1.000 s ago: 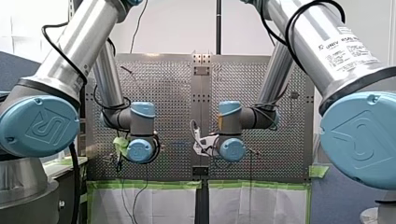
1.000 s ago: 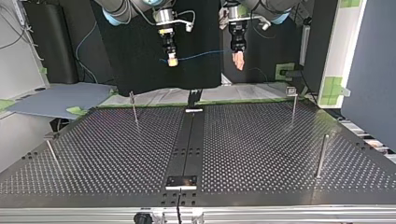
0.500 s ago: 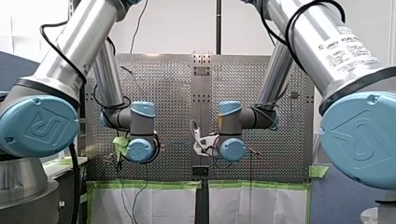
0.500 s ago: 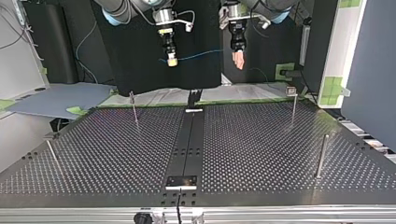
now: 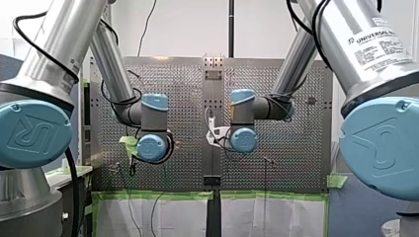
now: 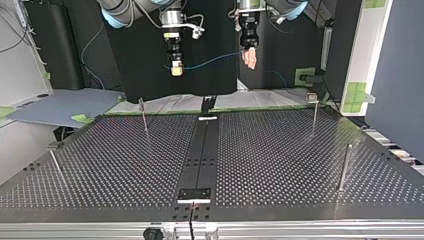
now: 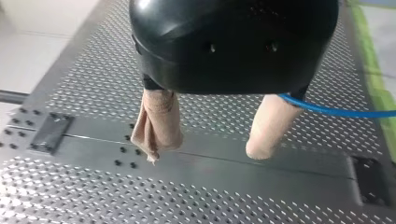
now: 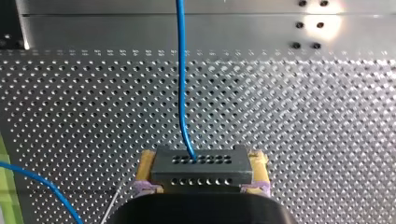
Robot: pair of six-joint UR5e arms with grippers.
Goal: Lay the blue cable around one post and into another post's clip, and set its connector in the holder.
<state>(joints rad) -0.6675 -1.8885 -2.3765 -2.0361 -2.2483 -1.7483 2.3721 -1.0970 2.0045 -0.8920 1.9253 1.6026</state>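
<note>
My right gripper (image 6: 175, 70) hangs high above the table's far edge at the top view's left. Its yellow pads (image 8: 146, 169) are shut on a grey connector block (image 8: 200, 167) with rows of holes. The blue cable (image 8: 181, 79) leaves the block and runs ahead over the perforated plate. In the top view the cable (image 6: 215, 59) spans across to my left gripper (image 6: 249, 58). My left gripper (image 7: 205, 147) is open, beige pads wide apart, nothing between them. There the cable (image 7: 336, 112) comes out from behind one finger (image 7: 268, 128) and leads away sideways.
Thin metal posts stand on the perforated table (image 6: 280, 165): one at the far left (image 6: 144, 115), one with a square head at the far right (image 6: 314, 107), one at the near right (image 6: 344, 167), one at the near left (image 6: 56, 167). A small plate (image 6: 195, 194) sits on the centre strip.
Both grippers have shifted toward the top view's left, and the left one has risen. In the front view both wrists stand higher. The right gripper still holds the connector.
</note>
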